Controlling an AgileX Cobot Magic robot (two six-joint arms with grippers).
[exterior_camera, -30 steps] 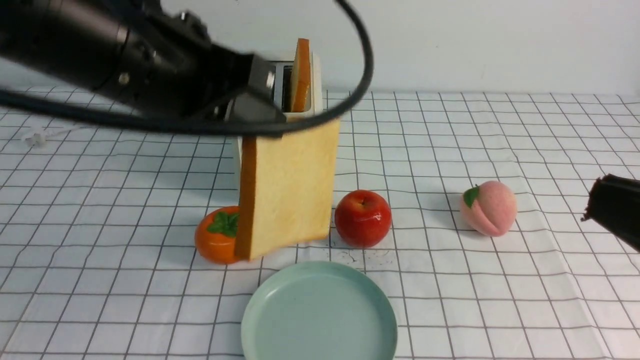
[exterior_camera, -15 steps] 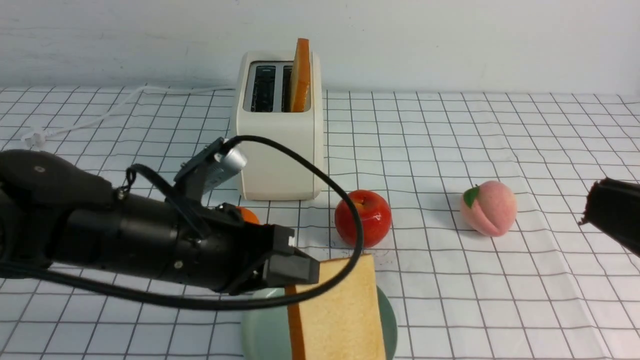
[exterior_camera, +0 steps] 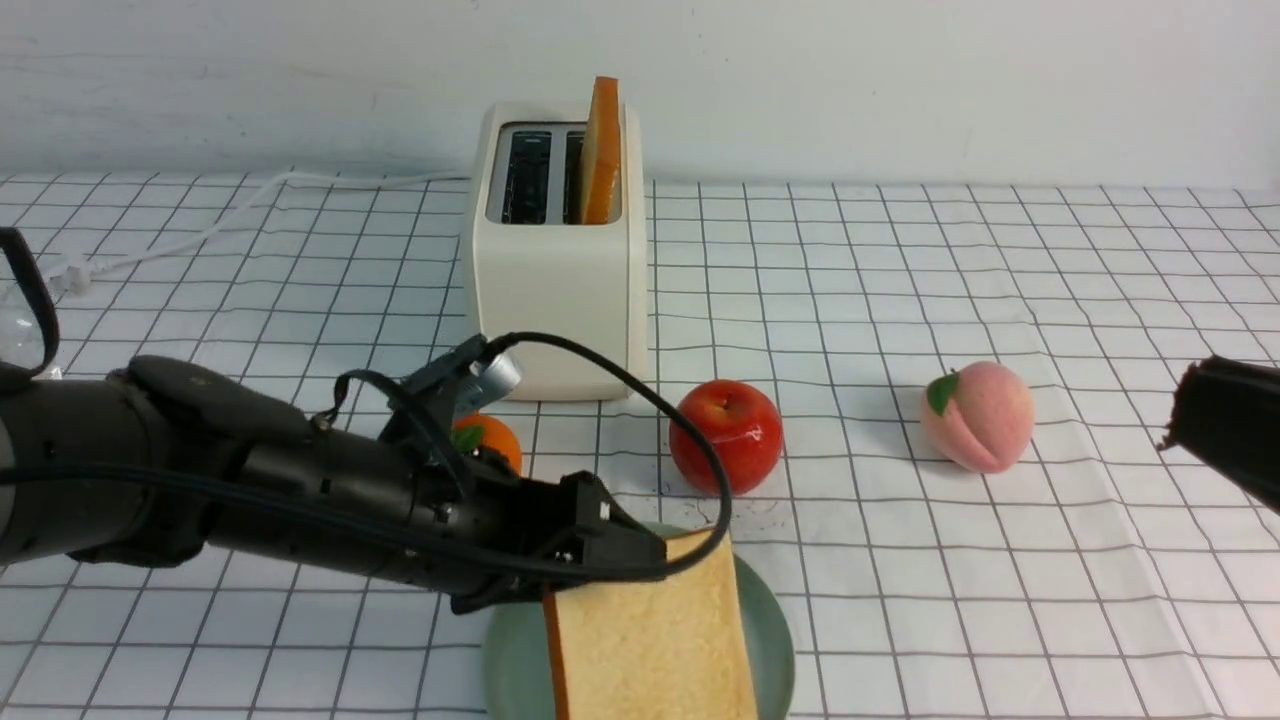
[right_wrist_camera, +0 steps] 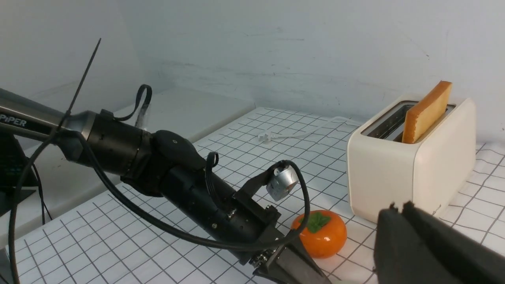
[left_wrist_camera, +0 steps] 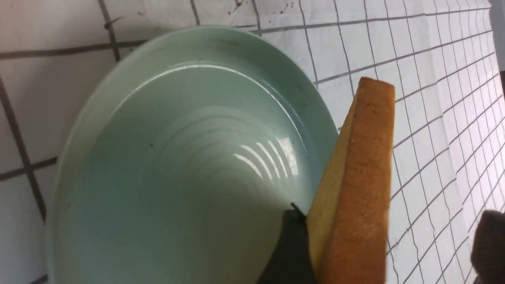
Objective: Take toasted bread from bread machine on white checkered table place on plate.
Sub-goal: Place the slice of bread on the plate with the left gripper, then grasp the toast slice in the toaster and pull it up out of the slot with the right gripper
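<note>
One slice of toasted bread stands tilted on edge over the mint-green plate at the front. My left gripper is at its top edge. In the left wrist view the slice leans on one finger while the other finger stands apart from it, so the jaws are open above the plate. A second slice stands in the right slot of the bread machine at the back. My right gripper is shut and empty at the right edge.
An orange persimmon, a red apple and a pink peach lie on the checkered table between toaster and plate. The toaster's white cord runs off to the back left.
My left arm came down from beside the toaster to the plate with the slice. In the last half second it sank a little and the slice shifted slightly left.
</note>
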